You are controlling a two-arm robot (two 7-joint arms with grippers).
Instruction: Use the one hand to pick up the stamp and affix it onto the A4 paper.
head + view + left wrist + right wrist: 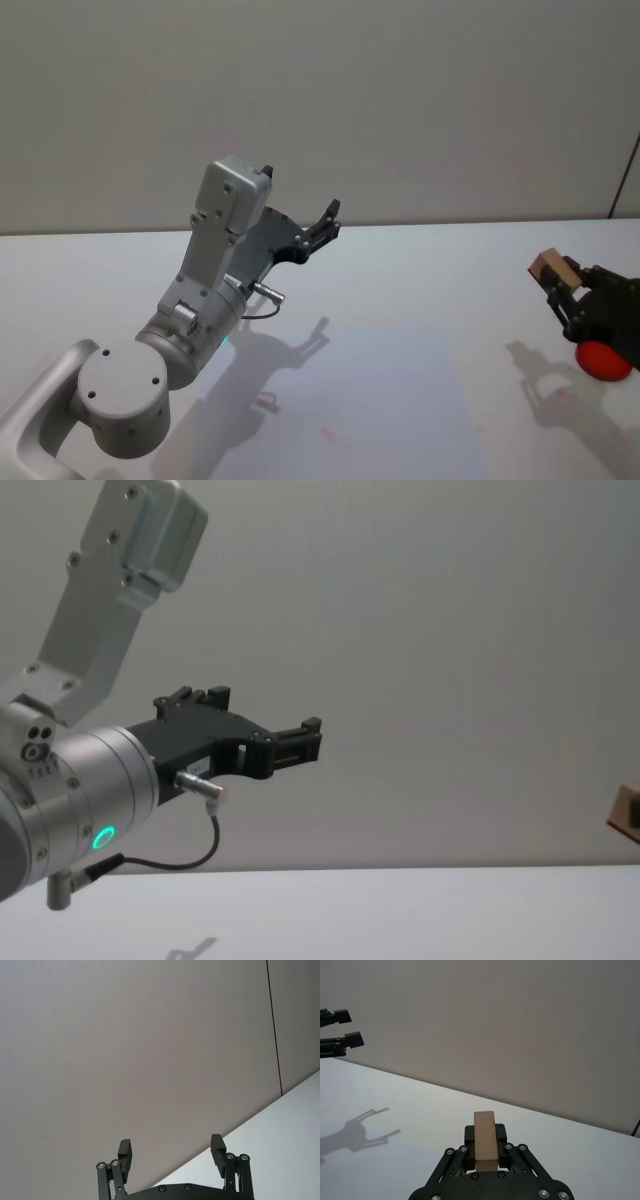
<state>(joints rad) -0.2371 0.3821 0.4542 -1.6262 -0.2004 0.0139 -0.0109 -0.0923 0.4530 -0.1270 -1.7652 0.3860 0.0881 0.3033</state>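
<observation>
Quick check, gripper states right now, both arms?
Left gripper: open, holding nothing.
Right gripper: closed on the light wooden block stamp.

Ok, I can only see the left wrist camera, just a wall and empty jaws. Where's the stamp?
Observer: The right gripper has it, jaws shut on the stamp, above the right side of the table.
Operator: Is the paper there?
Observer: Yes, the A4 paper lies flat mid-table, with a faint red mark on it.
Operator: And where's my arm?
Observer: The left gripper hangs high above the table, well to the left of the right one.
</observation>
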